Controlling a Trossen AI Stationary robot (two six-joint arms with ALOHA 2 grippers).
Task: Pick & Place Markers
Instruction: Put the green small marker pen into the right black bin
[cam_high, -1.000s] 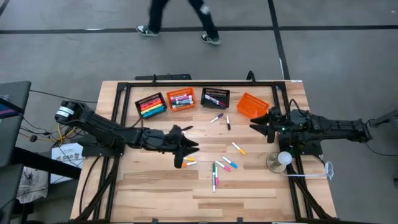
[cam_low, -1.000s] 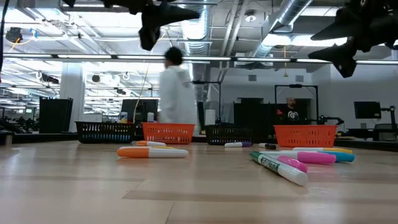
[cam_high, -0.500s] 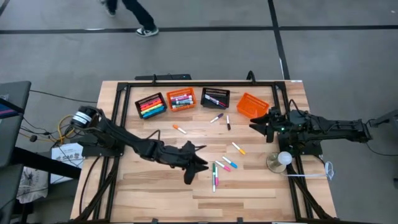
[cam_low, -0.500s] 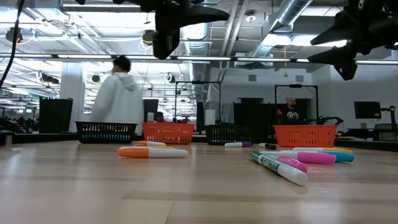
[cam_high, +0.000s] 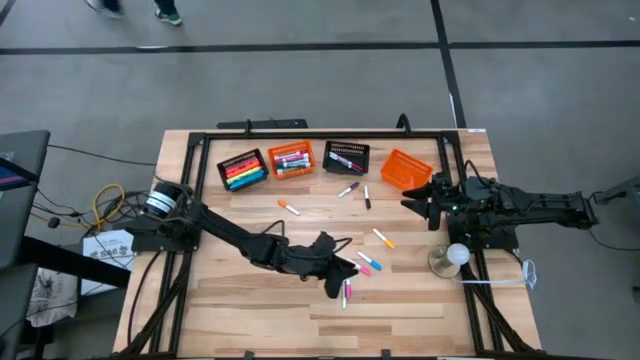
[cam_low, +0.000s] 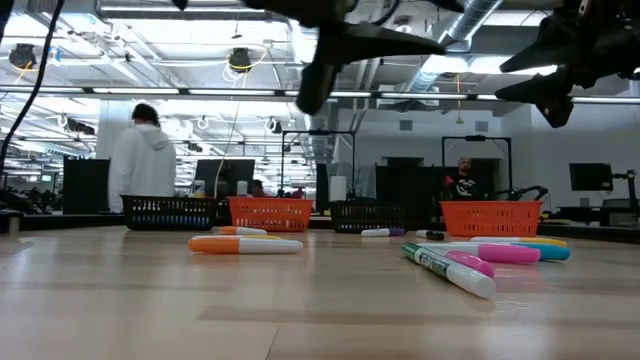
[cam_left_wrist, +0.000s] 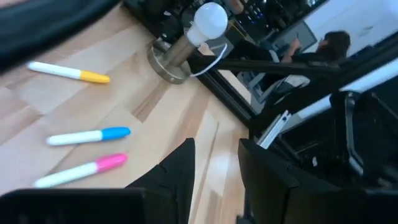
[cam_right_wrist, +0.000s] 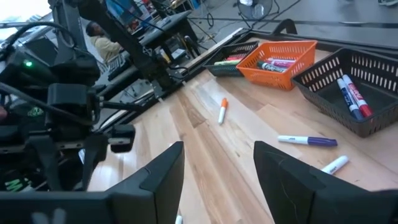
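Left gripper (cam_high: 343, 272) shifted over markers (cam_high: 363, 263), open

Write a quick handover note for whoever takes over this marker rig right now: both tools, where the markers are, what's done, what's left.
Left tool: open, empty, above the loose markers mid-table.
Right tool: open, empty, waiting beside the empty orange basket at the table's right.
Markers: some sit in the left black basket, the middle orange basket and the right black basket. Loose on the wood: an orange-capped one, two near the baskets, a yellow-capped one, and a pink and blue cluster by the left tool.
Done: three baskets partly filled.
Left: pick up every loose marker.
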